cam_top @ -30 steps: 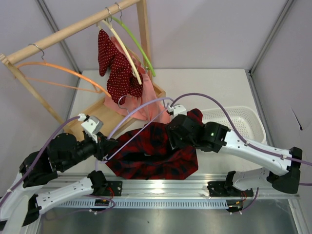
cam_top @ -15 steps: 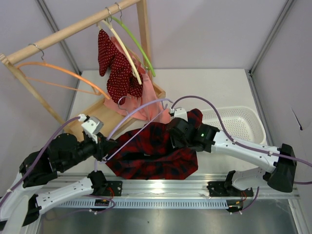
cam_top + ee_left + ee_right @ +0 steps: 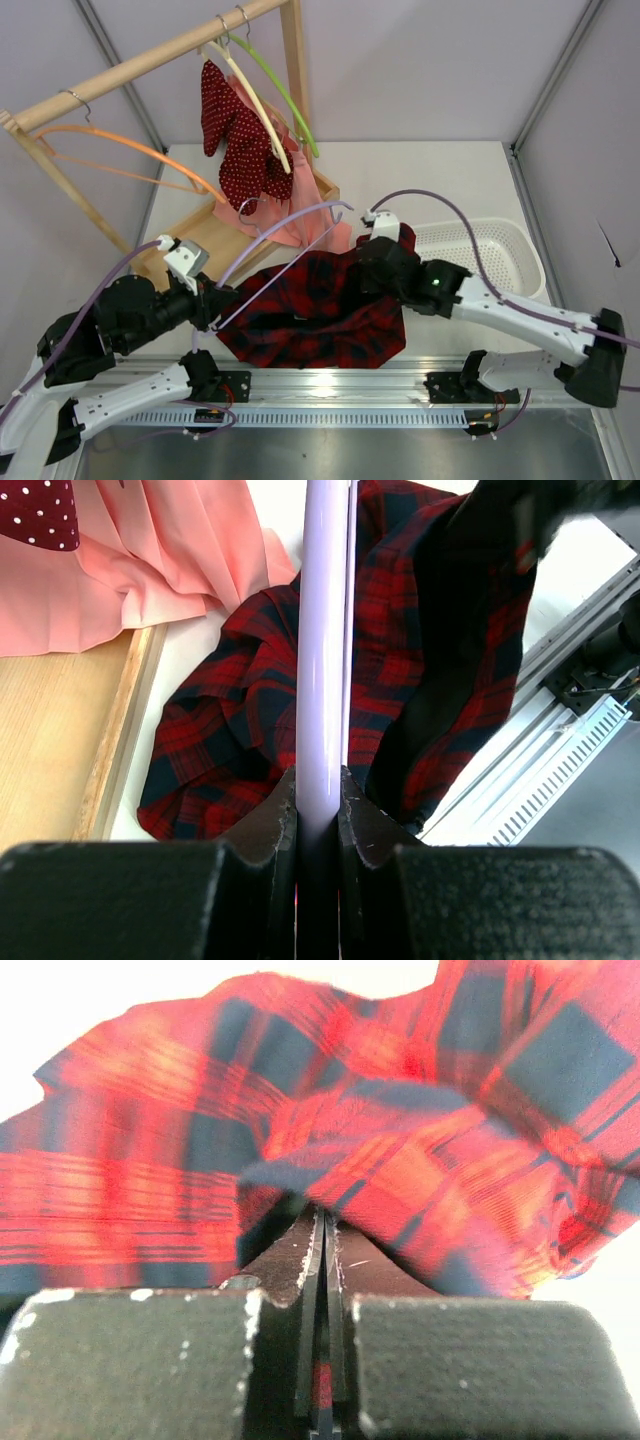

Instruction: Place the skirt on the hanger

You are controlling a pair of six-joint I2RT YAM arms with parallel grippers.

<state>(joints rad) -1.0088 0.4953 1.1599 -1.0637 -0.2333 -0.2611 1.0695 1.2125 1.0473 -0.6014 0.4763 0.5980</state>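
The red and navy plaid skirt (image 3: pixel 310 310) lies crumpled on the table between the two arms. My left gripper (image 3: pixel 212 300) is shut on one end of the pale lavender hanger (image 3: pixel 300 212), which slants up over the skirt. The left wrist view shows the hanger's bar (image 3: pixel 322 630) running straight out from the left gripper (image 3: pixel 318 780), over the skirt (image 3: pixel 230 730). My right gripper (image 3: pixel 365 262) sits at the skirt's upper right edge. In the right wrist view it (image 3: pixel 323 1215) is shut on a fold of the skirt (image 3: pixel 400 1110).
A wooden rack (image 3: pixel 150 60) stands at the back left with an orange hanger (image 3: pixel 130 148), cream and green hangers, a red dotted garment (image 3: pixel 240 140) and a pink garment (image 3: pixel 290 215). A white basket (image 3: pixel 500 245) stands on the right. A metal rail (image 3: pixel 330 385) runs along the near edge.
My right gripper has closed on the skirt's fabric and its arm has shifted a little. The left arm and the hanger have stayed put.
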